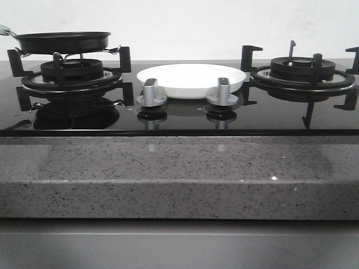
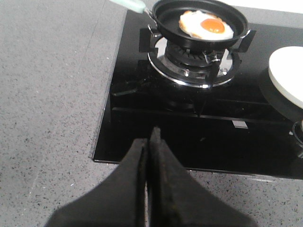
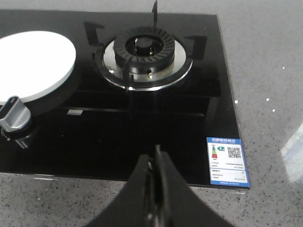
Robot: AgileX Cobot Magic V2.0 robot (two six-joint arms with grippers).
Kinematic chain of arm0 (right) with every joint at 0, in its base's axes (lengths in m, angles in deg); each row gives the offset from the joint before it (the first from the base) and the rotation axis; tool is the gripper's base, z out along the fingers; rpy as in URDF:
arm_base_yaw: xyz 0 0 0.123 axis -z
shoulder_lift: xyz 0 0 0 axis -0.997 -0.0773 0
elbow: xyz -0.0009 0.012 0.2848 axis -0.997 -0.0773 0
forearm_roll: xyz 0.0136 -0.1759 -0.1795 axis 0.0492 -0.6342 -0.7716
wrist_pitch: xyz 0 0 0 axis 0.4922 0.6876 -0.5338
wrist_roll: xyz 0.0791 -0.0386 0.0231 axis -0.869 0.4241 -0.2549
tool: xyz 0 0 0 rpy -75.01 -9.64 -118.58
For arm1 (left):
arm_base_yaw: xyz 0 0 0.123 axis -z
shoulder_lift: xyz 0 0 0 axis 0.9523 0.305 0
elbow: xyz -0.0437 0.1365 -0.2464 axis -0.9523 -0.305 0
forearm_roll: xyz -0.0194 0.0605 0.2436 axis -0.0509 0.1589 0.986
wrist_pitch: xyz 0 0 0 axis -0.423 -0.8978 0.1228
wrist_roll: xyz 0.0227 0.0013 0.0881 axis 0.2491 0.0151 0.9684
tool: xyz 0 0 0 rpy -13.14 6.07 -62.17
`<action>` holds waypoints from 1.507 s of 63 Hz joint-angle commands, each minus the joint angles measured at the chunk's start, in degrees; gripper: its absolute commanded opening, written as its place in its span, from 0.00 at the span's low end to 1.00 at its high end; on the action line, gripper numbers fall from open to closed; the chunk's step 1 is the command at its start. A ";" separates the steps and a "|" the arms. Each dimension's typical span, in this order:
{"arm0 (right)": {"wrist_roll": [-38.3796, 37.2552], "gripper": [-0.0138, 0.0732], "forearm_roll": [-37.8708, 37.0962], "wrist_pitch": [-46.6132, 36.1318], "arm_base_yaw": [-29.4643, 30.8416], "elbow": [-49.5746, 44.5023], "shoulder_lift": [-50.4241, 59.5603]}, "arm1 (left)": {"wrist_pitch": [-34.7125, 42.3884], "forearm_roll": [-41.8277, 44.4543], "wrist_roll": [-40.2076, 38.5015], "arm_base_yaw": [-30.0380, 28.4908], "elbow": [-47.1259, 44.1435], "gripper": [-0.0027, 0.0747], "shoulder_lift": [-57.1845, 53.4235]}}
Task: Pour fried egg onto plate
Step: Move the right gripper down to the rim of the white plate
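I see both arms idle with fingers pressed together, left fingers [image 2: 149, 142] nearer the fried egg [image 2: 206, 25] in the pan [image 2: 201, 23] ahead on the left burner, pan handle [image 2: 127, 4] pointing away-left, plate [image 1: 190, 79] mid-stove, right fingers [image 3: 156, 163] by the far burner.

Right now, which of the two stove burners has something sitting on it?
The left burner: a black frying pan holding the fried egg rests on its grate. The right burner is bare.
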State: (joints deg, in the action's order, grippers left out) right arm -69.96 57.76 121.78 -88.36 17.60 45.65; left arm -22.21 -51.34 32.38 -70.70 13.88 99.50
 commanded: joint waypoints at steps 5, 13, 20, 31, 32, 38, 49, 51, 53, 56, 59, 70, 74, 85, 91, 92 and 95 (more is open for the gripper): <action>0.19 0.11 -0.70 -3.93 -0.11 1.87 -2.84 | 4.21 -0.82 -0.49 0.14 2.07 0.03 2.58; 0.19 0.48 -0.70 -4.42 -0.11 1.87 -4.87 | 4.07 -0.93 -0.01 0.14 2.07 0.33 4.05; 0.19 0.68 1.24 -4.30 -0.11 2.36 -7.02 | 4.07 -0.93 -0.01 0.14 2.07 0.65 4.67; 7.50 0.68 11.04 0.26 -0.89 7.51 -14.50 | 3.85 -5.67 7.51 0.14 2.20 0.72 6.04; 8.40 0.68 12.49 0.46 -1.16 8.25 -15.22 | 3.85 -6.62 8.25 0.25 2.20 0.72 6.19; 13.21 0.68 18.10 1.15 -3.61 11.22 -19.92 | 3.96 -12.63 13.58 1.75 2.20 0.72 6.81; 14.77 0.68 20.71 1.08 -9.64 16.82 -28.86 | 4.31 -13.46 15.41 7.26 2.20 0.72 7.66; 14.77 0.68 20.71 1.08 -10.45 18.21 -30.86 | 4.31 -13.34 15.41 8.47 2.20 0.72 7.80; 14.77 0.68 20.71 1.13 -11.15 19.66 -32.90 | 4.31 -13.34 15.41 9.39 2.20 0.72 7.80; 14.77 0.68 20.71 1.21 -11.63 21.42 -35.28 | 4.43 -13.20 15.49 10.86 2.20 0.72 7.80; 14.77 0.68 20.71 1.61 -11.64 23.59 -38.00 | 4.75 -13.20 15.49 12.09 2.20 0.72 7.80; 14.77 0.68 20.71 2.48 -11.64 30.92 -46.78 | 5.51 -12.79 15.49 14.29 2.20 0.72 7.80; 14.77 0.68 20.47 2.76 -11.64 33.86 -50.13 | 5.61 -12.79 15.49 14.36 2.20 0.72 7.80; 14.77 0.68 17.70 5.53 -11.58 41.73 -58.26 | 5.61 -12.70 15.49 14.36 2.20 0.72 7.80; 14.77 0.68 16.75 7.05 -11.57 46.40 -62.69 | 5.61 -12.70 15.49 14.36 2.20 0.72 7.80; 14.77 0.68 16.66 7.22 -11.57 47.01 -63.23 | 5.61 -12.70 15.49 14.36 2.20 0.72 7.80; 14.77 0.68 16.28 8.11 -11.52 49.18 -65.20 | 5.61 -12.70 15.49 14.36 2.20 0.72 7.80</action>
State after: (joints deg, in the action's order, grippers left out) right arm -55.79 74.57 130.38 -99.84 61.81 -19.10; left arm -20.67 -63.18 47.87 -56.83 13.88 107.17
